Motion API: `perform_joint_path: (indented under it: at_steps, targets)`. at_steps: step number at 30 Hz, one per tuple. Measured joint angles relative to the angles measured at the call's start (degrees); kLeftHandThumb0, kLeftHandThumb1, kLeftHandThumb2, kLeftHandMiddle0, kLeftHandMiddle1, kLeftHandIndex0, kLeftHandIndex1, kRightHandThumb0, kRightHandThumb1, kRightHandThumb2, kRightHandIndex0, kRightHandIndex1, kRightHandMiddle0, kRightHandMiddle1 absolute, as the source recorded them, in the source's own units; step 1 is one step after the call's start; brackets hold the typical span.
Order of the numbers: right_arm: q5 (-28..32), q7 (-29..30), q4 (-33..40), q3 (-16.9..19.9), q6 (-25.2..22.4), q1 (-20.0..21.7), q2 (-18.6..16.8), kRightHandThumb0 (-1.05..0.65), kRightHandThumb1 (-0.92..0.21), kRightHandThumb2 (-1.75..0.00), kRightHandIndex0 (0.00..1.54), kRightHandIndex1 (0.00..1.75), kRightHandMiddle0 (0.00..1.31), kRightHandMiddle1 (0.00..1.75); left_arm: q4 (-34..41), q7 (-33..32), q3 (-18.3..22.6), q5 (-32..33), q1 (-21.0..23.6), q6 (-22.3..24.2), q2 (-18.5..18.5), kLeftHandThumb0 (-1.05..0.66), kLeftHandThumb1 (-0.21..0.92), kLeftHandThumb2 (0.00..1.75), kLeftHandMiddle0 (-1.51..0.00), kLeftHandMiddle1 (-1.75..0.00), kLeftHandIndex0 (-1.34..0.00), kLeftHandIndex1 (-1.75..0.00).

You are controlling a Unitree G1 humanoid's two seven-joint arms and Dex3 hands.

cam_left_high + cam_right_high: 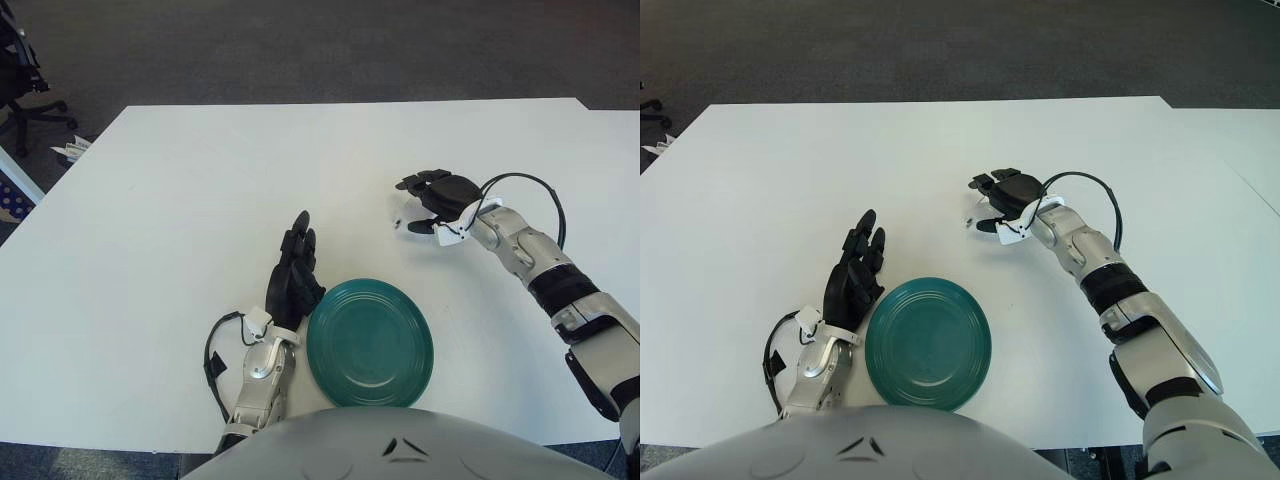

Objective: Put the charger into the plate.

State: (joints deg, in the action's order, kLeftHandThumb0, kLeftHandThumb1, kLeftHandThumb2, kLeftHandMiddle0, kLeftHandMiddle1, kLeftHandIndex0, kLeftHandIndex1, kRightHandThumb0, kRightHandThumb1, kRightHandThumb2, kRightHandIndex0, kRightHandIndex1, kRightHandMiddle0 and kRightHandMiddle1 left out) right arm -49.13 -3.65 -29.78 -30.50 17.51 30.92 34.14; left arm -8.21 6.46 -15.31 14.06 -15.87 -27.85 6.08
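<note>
The charger itself cannot be made out — possibly hidden under the right hand (432, 203), curled mid-table with its hold unclear — so grip should be confirmed before carrying to the round teal plate (370, 343) at the white table's (180, 190) near edge, beside the left hand (292, 275).

The right arm is reaching in from four o'clock toward the middle of the view, forearm slanting up toward eleven o'clock. The right hand (432, 197) is hovering palm-down, its dark fingers (985, 183) spreading loosely and gripping nothing. The left hand (292, 274) is showing at seven o'clock, fingers extending straight toward twelve o'clock, relaxed and unoccupied, with its forearm running back toward the torso.
</note>
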Motion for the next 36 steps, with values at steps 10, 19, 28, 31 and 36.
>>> perform_joint_path:
  at_steps: [10,19,28,31,36]
  targets:
    - [-0.2,0.5,-3.0,-0.3,0.4,-0.2,0.0,-0.96,-0.92,-0.86,0.21,0.0,0.0,0.52,0.1,0.0,0.0,0.0,0.0,0.0,0.0,-1.04,0.92,1.1,0.0,0.0,0.0,-0.26]
    - [-0.2,2.1,-5.1,-0.3,0.6,-0.1,-0.4,-0.96,-0.92,-0.85,0.2,0.0,0.0,0.51,0.1,0.6,0.0,0.4,-0.1,0.0,0.0,-1.04,0.92,1.12,0.0,0.0,0.0,-0.25]
    - [-0.2,4.1,-8.7,-0.9,0.9,1.1,-1.4,-0.97,-0.92,-0.85,0.19,0.0,0.0,0.51,0.3,1.2,0.0,1.2,-0.1,0.5,0.0,-1.04,0.92,1.1,0.0,0.0,0.0,-0.22]
    - [-0.2,4.5,-9.8,-1.1,1.1,1.7,-1.7,-0.98,-0.92,-0.85,0.19,0.0,0.0,0.52,0.5,1.2,0.0,1.1,-0.2,0.6,-0.1,-1.05,0.92,1.09,0.0,0.0,0.0,-0.2]
    - [-0.2,5.3,-11.3,-1.5,1.6,2.2,-1.9,-0.97,-0.92,-0.85,0.19,0.0,0.0,0.53,0.8,1.2,0.0,1.2,-0.4,0.6,-0.1,-1.05,0.92,1.09,0.0,0.0,0.0,-0.2]
